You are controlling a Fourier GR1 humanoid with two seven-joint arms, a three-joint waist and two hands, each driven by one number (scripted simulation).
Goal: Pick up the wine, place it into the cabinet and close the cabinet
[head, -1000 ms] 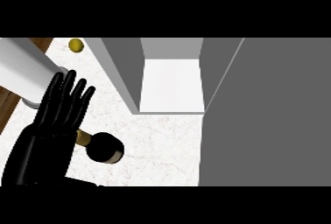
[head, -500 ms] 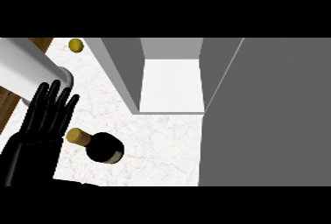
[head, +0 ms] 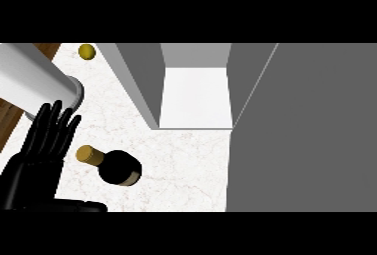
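At the lower left of the frame, the wine (head: 117, 167) sits on the white table (head: 184, 169), dark and round, with its tan cork top pointing toward the left. The left hand (head: 37, 152) is just beside it, on its left side. I cannot tell if the hand touches the cork.

Here is what could go wrong. The hand is not around the bottle yet, so a bump from the side could knock it or push it away. The cabinet (head: 195, 84) is open at the top middle of the frame, with a white floor inside. Its walls look narrow, so the bottle could hit an edge on the way in. The big grey door (head: 309, 129) on the right side has to swing shut after that, and a bottle left sticking out would block it.

The hand comes in from the lower left corner. It is flat, with its fingers (head: 55, 119) straight, a little spread, pointing up the frame. They pinch nothing. The right hand does not show.
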